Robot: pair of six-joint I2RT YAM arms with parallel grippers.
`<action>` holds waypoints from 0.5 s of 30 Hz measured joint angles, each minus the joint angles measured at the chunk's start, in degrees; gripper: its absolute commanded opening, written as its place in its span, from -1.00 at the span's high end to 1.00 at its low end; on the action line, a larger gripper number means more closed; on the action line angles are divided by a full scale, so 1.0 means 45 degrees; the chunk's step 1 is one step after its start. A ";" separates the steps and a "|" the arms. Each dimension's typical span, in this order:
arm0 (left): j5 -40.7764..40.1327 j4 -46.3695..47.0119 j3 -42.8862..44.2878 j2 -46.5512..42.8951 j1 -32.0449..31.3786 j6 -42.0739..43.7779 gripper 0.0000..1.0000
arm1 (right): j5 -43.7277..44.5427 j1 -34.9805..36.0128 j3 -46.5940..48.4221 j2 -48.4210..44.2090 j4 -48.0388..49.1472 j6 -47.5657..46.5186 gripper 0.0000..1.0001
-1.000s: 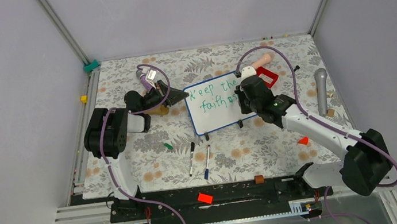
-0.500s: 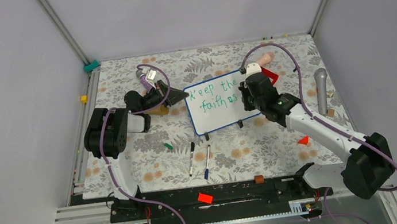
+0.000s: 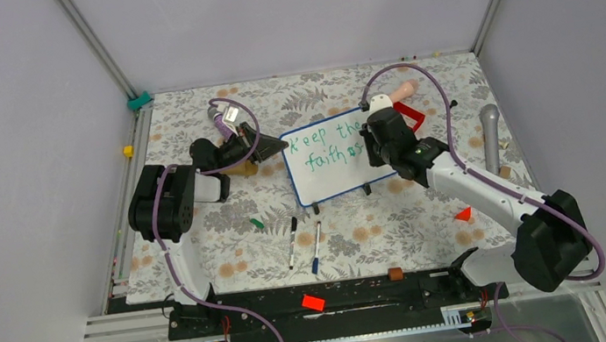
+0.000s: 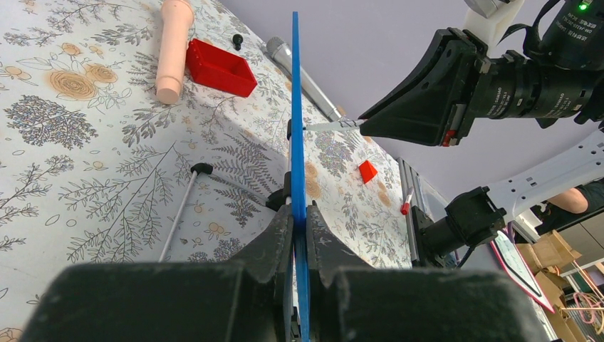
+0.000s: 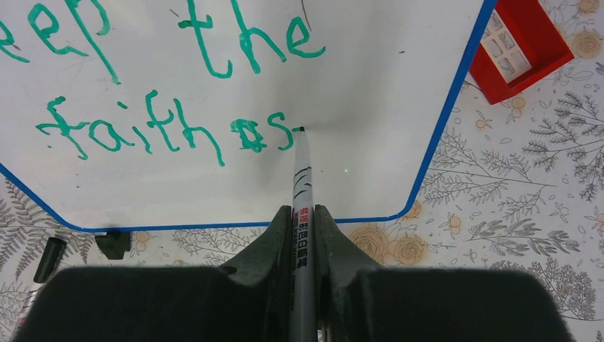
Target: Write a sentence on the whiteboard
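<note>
The whiteboard [image 3: 344,176] sits mid-table, its green sentence [image 3: 323,160] reading "Keep the faith", a blot, then "s". My left gripper [image 4: 299,214] is clamped on its left edge. My right gripper [image 5: 303,217] pinches a marker [image 5: 300,171], tip touching the board just right of the "s".

This was a robotics lab test cell, not a lived-in room. Plain grey walls [image 3: 17,173] met at bare aluminium posts [image 3: 93,44], boxing in a tabletop [image 3: 202,237] covered with a floral cloth. Two arms, left [image 3: 165,209] and right [image 3: 483,187], were bolted to a black rail [image 3: 360,298] at the near edge, trailing purple cables [image 3: 451,116]. Unrelated props lay scattered: a whiteboard [image 3: 327,181], markers [image 3: 293,241], a microphone [image 3: 491,137], a red tray [image 4: 221,71]. Beyond the cell, the left wrist view showed cardboard boxes [image 4: 552,249].
</note>
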 measured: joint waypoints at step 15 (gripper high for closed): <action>0.0005 0.0015 0.0000 0.0000 -0.0010 0.0000 1.00 | 0.0185 -0.0019 0.0063 -0.0515 -0.0024 -0.0117 1.00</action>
